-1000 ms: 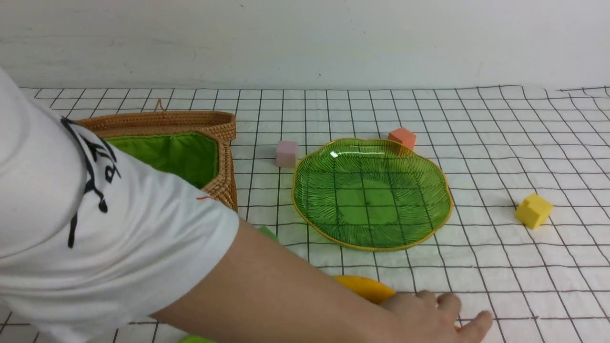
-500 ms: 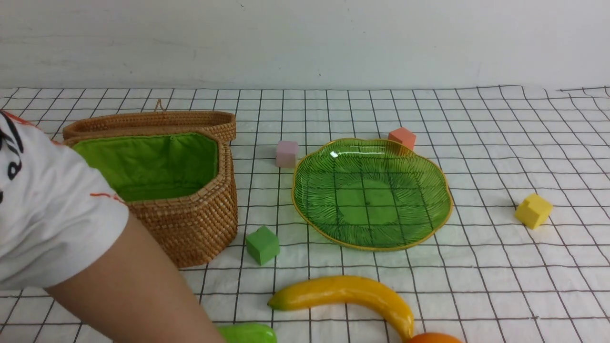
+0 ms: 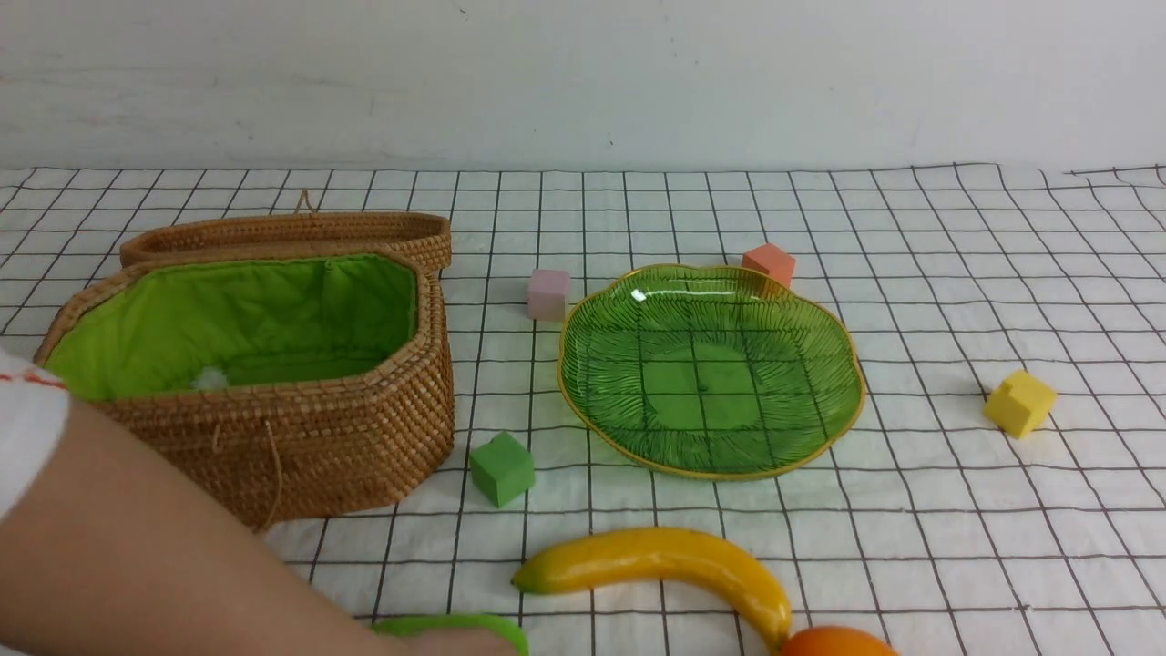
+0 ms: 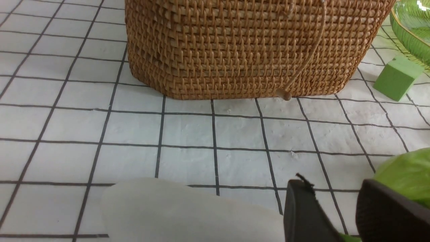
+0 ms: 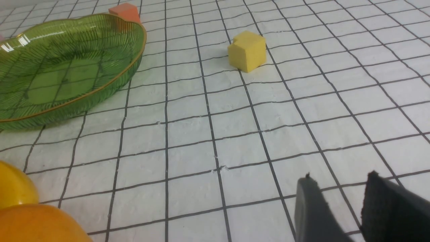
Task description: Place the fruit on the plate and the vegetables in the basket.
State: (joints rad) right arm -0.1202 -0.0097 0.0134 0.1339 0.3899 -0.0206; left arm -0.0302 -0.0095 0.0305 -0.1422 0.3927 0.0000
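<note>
The yellow banana lies in front of the empty green plate, its end touching the orange mango at the frame's bottom edge. The green cucumber lies at the bottom edge under a person's hand. The open wicker basket stands at the left. In the left wrist view my left gripper is open and empty, beside the cucumber and a white rounded shape that looks like the radish. My right gripper is open and empty over bare cloth. Carrot and mangosteen are out of view.
A person's arm fills the lower left of the front view. Foam cubes lie about: green by the basket, pink and orange behind the plate, yellow at the right. A white wall closes the back.
The person's body and arm have drawn back to the left, uncovering the basket, green cube and banana. The hand has moved from the mango to the cucumber.
</note>
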